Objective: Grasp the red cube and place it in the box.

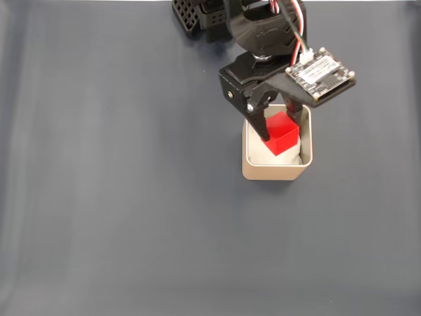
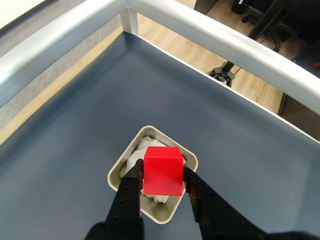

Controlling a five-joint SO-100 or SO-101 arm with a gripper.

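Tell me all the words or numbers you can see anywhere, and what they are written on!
There are none that can be read.
The little circuit board on the arm has tiny marks in the fixed view, too small to tell if they are letters.
The red cube, held in the claw, has plain faces.
The box has plain walls.
The dark table cover is bare of print.
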